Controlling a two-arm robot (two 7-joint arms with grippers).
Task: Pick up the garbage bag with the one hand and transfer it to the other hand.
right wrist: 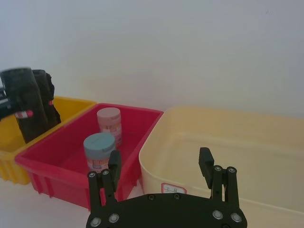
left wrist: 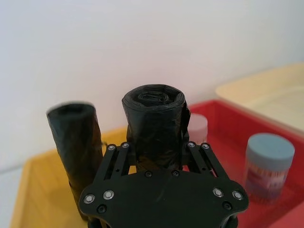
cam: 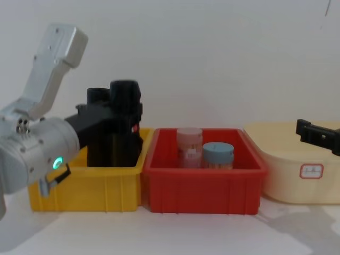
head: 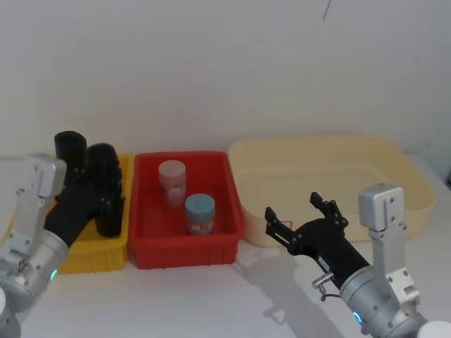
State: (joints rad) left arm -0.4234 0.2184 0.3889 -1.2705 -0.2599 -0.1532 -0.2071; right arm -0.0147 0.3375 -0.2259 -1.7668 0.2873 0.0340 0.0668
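Head: left gripper [head: 104, 203] clamped round black rolled plastic garbage bag [head: 103, 165], upright in yellow plastic bin [head: 91, 257]. Right gripper [head: 292, 208] spread wide before cream tub [head: 317, 144], well apart.
Left wrist: fingers [left wrist: 124, 149] press bag's sides; plain black roll [left wrist: 73, 137] beside.
Right wrist: empty pincer, bag far off.
Chest: bag base hidden.
Likely grasp done; lift and handover remain.

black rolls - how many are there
2: the garbage bag in the left gripper, and a plain black roll beside it in the yellow bin.
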